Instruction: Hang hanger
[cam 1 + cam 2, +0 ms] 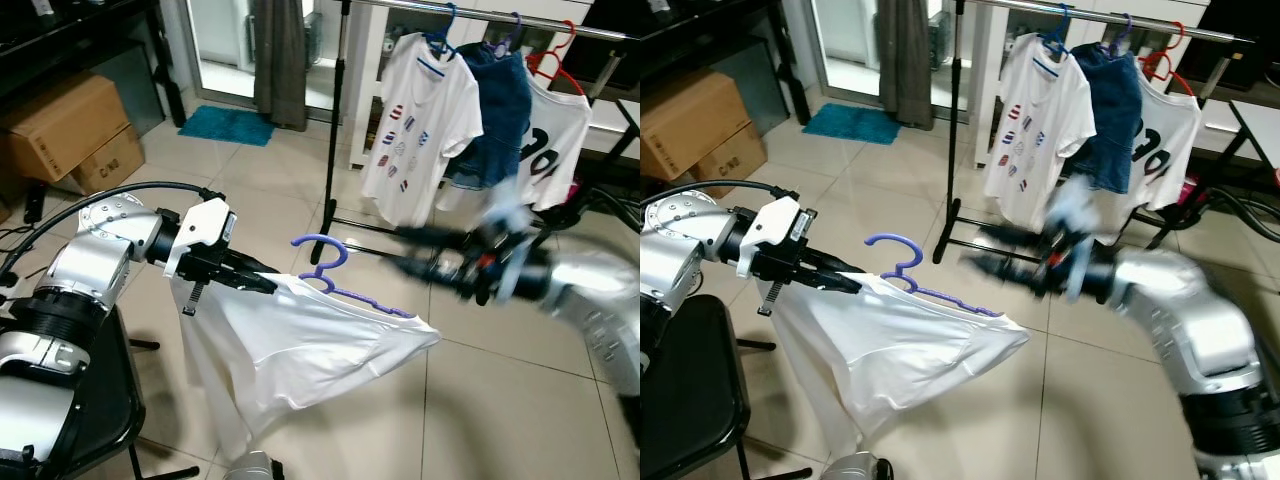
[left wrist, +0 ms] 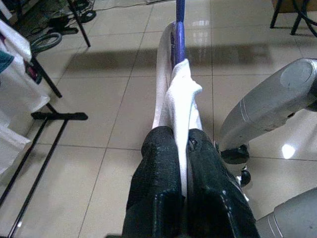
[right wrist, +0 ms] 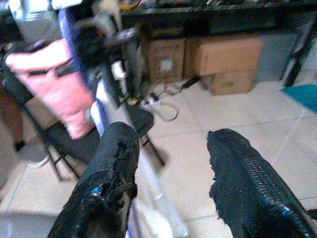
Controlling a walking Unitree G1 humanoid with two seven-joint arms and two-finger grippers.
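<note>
White shirt [image 1: 300,345] on a purple hanger [image 1: 335,275] is dangling before the rack [image 1: 340,120], its near shoulder clamped in the left gripper [image 1: 262,283]. Right of the hanger, the blurred right gripper [image 1: 985,250] is reaching in with fingers [image 3: 111,168] spread apart.

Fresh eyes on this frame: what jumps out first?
The left gripper, shut on a white shirt draped over a purple plastic hanger above the tiled floor. The open right gripper, motion-blurred, reaches toward it. Behind, a black clothes rack holds three hung garments.
</note>
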